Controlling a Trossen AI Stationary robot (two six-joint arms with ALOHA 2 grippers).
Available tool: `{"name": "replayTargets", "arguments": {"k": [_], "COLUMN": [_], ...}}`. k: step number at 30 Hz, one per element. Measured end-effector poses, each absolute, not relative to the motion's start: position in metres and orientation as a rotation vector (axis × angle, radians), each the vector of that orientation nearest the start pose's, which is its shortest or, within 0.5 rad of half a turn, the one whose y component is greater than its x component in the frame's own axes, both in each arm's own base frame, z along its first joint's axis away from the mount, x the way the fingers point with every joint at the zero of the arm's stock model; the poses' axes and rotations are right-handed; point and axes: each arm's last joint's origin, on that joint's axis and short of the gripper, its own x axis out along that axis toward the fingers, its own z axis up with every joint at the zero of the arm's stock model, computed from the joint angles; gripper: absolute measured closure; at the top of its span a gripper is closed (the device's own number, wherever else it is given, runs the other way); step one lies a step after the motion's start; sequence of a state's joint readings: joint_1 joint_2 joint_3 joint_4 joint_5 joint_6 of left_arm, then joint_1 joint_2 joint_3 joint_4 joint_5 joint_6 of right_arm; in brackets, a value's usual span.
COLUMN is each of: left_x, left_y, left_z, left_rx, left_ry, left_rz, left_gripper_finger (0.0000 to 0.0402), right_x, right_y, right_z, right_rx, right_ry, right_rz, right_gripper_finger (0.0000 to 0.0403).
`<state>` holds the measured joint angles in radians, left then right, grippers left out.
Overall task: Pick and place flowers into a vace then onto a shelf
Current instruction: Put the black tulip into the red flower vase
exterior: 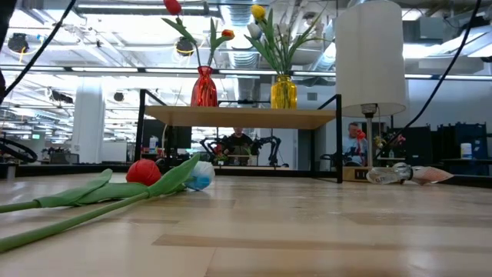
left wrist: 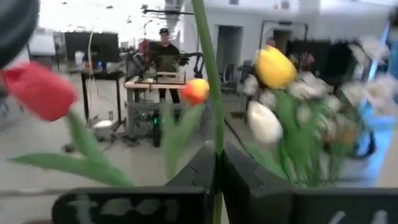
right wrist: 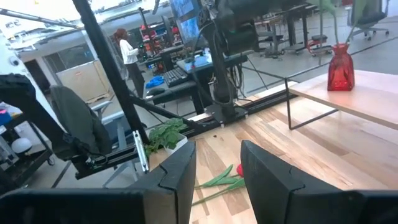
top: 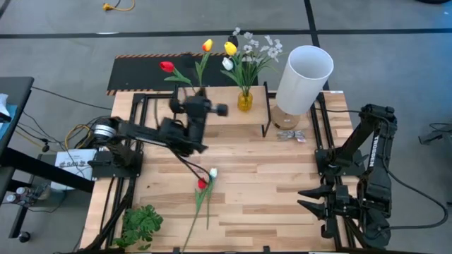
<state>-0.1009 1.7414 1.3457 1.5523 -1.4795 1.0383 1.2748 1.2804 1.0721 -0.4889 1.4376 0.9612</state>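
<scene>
Two loose tulips (exterior: 157,175), one red and one white, lie on the counter (top: 268,190) nearest the low camera, stems running off the frame edge. On the shelf (exterior: 246,117) stand a red vase (exterior: 204,87) and a yellow vase (exterior: 283,91) of flowers (top: 244,56). From above, the left gripper (top: 200,99) hides the red vase; its wrist view shows its fingers (left wrist: 199,177) clamped on a green stem (left wrist: 208,74). By the counter's right edge, the right gripper (right wrist: 217,168) waits with fingers apart. Its wrist view shows a leafy sprig (right wrist: 163,135) clearly.
</scene>
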Motion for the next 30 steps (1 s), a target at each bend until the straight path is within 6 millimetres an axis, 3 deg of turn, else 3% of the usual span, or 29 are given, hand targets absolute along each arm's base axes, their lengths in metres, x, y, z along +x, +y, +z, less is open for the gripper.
{"name": "replayTargets", "arguments": {"k": [5,11,18,30], "left_x": [0.315,0.303,0.305,0.314], "left_y": [0.003,0.025,0.042,0.053], "left_z": [0.397,0.395,0.392,0.383], "left_rx": [-0.053,-0.028,0.002,0.037], "left_ry": [-0.268,-0.346,-0.406,-0.286], "left_rz": [1.382,1.389,1.371,1.411], "left_gripper_finger": [0.0401,0.0401,0.0401,0.0401], "right_x": [0.106,0.116,0.13,0.136], "right_y": [0.23,0.226,0.22,0.218], "right_z": [0.319,0.318,0.317,0.317], "right_rx": [0.282,0.288,0.313,0.321], "right_ry": [0.057,0.073,0.113,0.128], "right_rz": [-0.224,-0.247,-0.256,-0.263], "right_gripper_finger": [0.0285,0.0285,0.0285,0.0285]}}
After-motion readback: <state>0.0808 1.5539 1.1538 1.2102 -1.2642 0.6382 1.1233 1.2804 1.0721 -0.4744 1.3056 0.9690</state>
